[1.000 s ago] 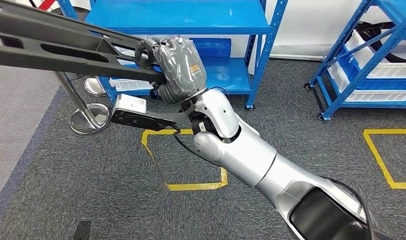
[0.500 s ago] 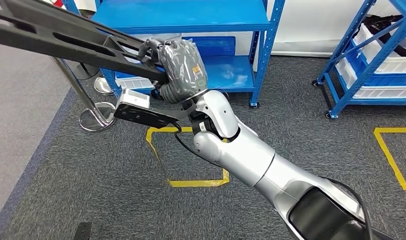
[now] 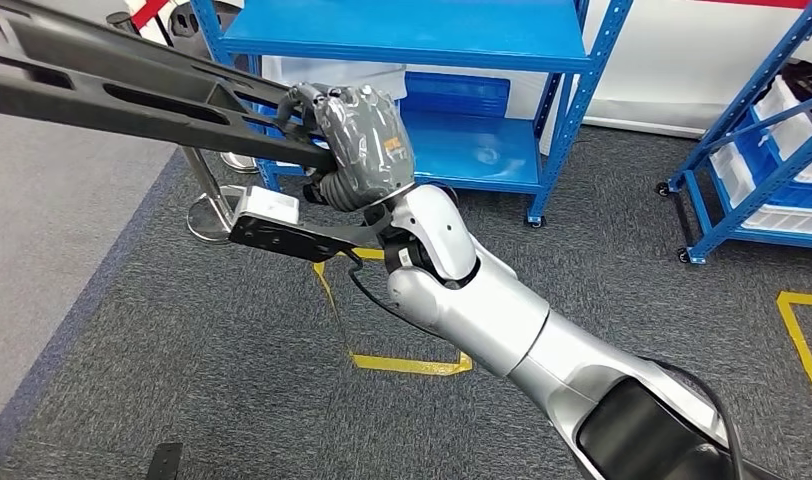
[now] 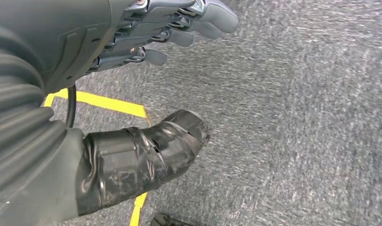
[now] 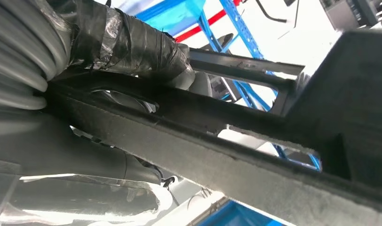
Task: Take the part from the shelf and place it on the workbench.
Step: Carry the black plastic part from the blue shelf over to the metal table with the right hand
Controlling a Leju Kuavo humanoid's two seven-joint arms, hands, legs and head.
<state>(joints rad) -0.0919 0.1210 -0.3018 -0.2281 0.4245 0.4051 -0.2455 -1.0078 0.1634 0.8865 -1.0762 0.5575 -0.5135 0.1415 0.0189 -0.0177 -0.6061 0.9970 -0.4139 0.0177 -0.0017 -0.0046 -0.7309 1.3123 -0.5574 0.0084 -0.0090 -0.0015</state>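
Even, bright overhead light fills the head view, with soft shadows under the blue shelf (image 3: 412,35) and a sheen on the silver right arm (image 3: 502,320). The carpet (image 4: 297,117) looks motion-smeared. Beyond the dark part (image 5: 255,174), the background seems overexposed.

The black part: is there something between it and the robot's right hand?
No. The right hand already grips the long black part, fingers closed around it, nothing between them. No workbench is in view, so the way there cannot be judged.

head high looking down, wrists close
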